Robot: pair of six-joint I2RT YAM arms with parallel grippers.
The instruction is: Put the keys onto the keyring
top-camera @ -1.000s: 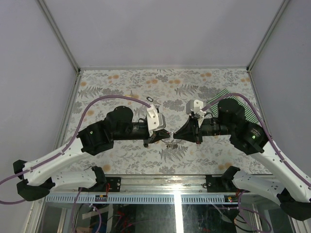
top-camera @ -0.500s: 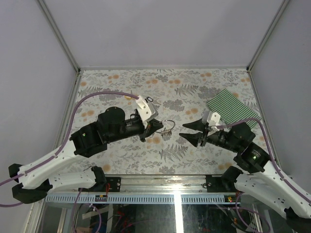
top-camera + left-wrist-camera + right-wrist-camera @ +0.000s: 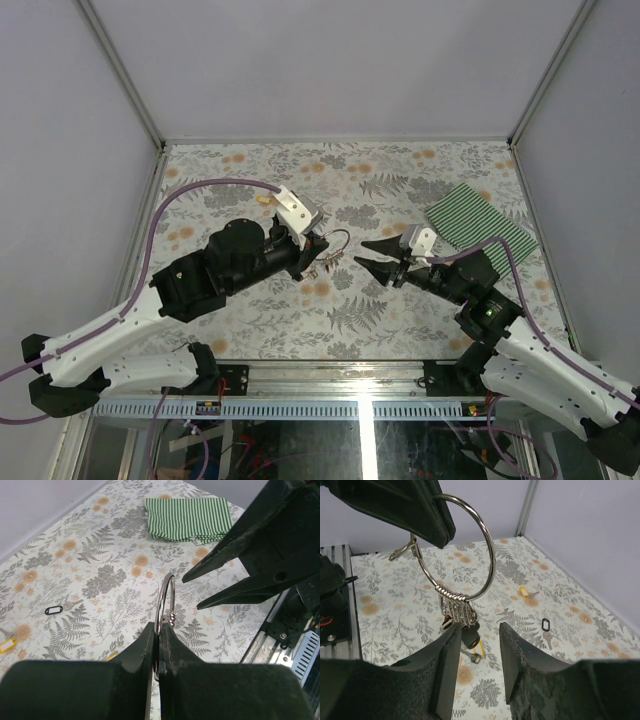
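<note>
**Top view:** The left end effector [image 3: 318, 247] is clamping the keyring [image 3: 341, 240] with jaws fully closed above the middle of the floral bench [image 3: 400, 180]. The ring is jutting toward 3 o'clock. The right end effector [image 3: 361, 254] is facing it close by, jaws parted and gripping nothing. A striped cloth [image 3: 480, 228] is lying at the bench's 2 o'clock.

**Left wrist view:** The ring is rising edge-on from the closed fingers, with the right end effector's open fingers pointing in from 2 o'clock.

**Right wrist view:** The keys [image 3: 461, 617] are hanging bunched at the ring's 6 o'clock, in line with the gap between the spread fingers. A yellow-tagged key [image 3: 522, 591] and a black loop [image 3: 545, 625] are lying on the bench toward 3 o'clock.
</note>
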